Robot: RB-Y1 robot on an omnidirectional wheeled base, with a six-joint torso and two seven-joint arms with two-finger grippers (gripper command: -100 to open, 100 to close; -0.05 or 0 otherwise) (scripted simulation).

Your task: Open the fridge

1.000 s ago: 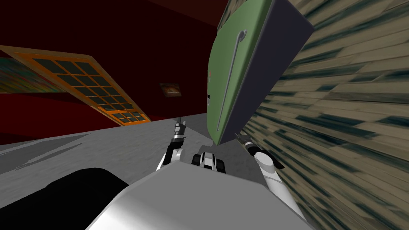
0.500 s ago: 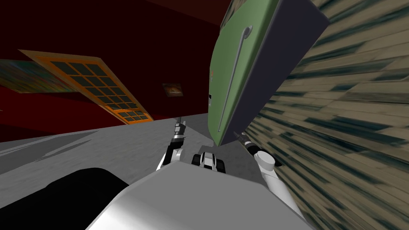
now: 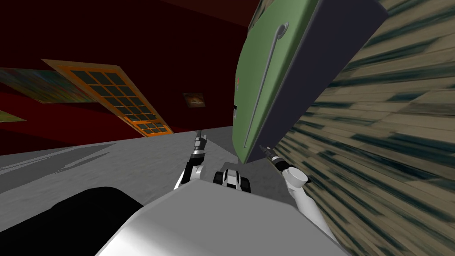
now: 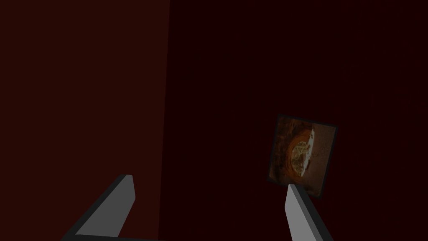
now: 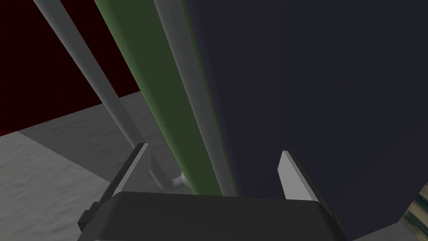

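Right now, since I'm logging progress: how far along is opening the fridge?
Done: I stand at the fridge, with the right end effector at the green door's lower corner. In hand: its open fingers straddle the door edge, the grey handle's lower end beside one finger, ungripped. Left: grip the handle and pull; the door looks shut. The left end effector hangs open, idle.

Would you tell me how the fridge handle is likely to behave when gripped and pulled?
The handle looks like a long, thin, smooth bar fixed at both ends, so probably stiff but slippery between the thin fingers of the right gripper. The door is tall and broad, so it will likely swing heavily.
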